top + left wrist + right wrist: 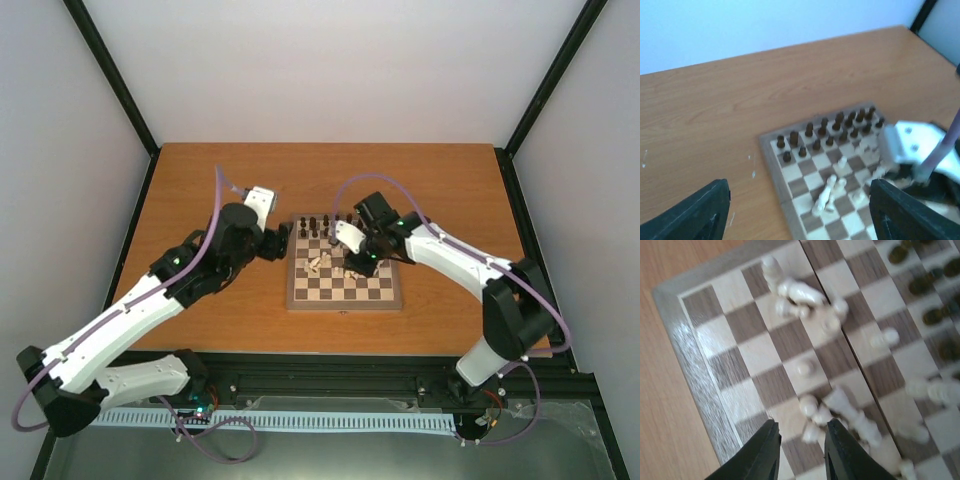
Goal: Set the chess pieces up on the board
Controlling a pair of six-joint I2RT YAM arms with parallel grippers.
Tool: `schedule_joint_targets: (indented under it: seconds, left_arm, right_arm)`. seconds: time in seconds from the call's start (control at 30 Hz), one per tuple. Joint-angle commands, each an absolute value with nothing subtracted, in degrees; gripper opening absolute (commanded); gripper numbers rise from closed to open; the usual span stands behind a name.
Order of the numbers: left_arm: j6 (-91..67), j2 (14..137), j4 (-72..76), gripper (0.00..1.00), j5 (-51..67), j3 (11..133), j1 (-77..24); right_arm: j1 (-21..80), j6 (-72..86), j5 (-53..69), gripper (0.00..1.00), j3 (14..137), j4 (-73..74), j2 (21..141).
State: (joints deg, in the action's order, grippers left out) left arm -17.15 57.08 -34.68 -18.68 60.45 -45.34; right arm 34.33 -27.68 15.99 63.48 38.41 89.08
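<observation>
The board (296,300) lies mid-table. Dark chess pieces (322,224) stand in its two far rows. Cream chess pieces (319,263) lie toppled and scattered on the middle squares. My left gripper (281,243) hovers just off the board's left edge, open wide and empty; its view shows the board (771,165), dark pieces (816,133) and fallen cream pieces (829,193). My right gripper (360,262) is low over the board, open, its fingertips (771,432) above a small cluster of cream pieces (812,412). Nothing lies between the jaws.
Bare wooden table (210,185) surrounds the board, with white walls and black frame posts at its edges. In the left wrist view the right arm's white housing (910,145) hangs over the board's right part. The board's border (685,355) runs left of my right fingers.
</observation>
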Motion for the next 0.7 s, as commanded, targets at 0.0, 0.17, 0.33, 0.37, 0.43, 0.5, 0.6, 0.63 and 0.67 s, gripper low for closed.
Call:
schedule_joint_targets:
  seconds: [0.0,0.17,0.33,0.37,0.43,0.5,0.6,0.63,0.67]
  left_arm:
    - [-11.9,61.1,-31.4,0.72,-18.8,63.2,-41.8]
    - [-12.7,55.3,-28.6,0.75,-20.2,55.1,-39.2]
    - [-11.9,55.1,-29.3,0.77,-22.2,56.2,-39.0]
    - [-12.1,55.3,-29.3,0.78,-21.7,56.1,-38.8]
    - [-12.3,55.6,-29.2,0.77,-20.3,55.9,-38.5]
    - [-12.3,56.2,-29.4,0.77,-19.2,56.1,-38.5]
    - [-12.4,57.1,-29.7,0.76,-17.9,56.5,-38.5]
    - [-12.3,57.1,-29.8,0.76,-17.7,56.5,-38.5]
    - [-12.3,57.3,-29.7,0.75,-17.4,56.4,-38.5]
  right_arm:
    - [37.3,-29.9,17.3,0.27,70.9,41.7,95.2]
    - [38.8,-30.2,12.4,0.28,68.5,38.9,98.0]
    - [39.4,-30.0,9.8,0.28,67.8,38.4,98.7]
    - [39.5,-30.0,9.2,0.28,67.5,38.2,98.8]
    - [39.6,-30.0,8.2,0.28,67.1,38.0,99.4]
    - [39.6,-29.9,7.6,0.27,67.0,38.0,100.1]
    - [39.6,-29.8,7.5,0.24,67.1,38.1,100.2]
    - [39.6,-29.8,7.7,0.23,67.1,38.2,100.2]
    - [39.6,-29.8,7.8,0.23,67.0,38.3,100.1]
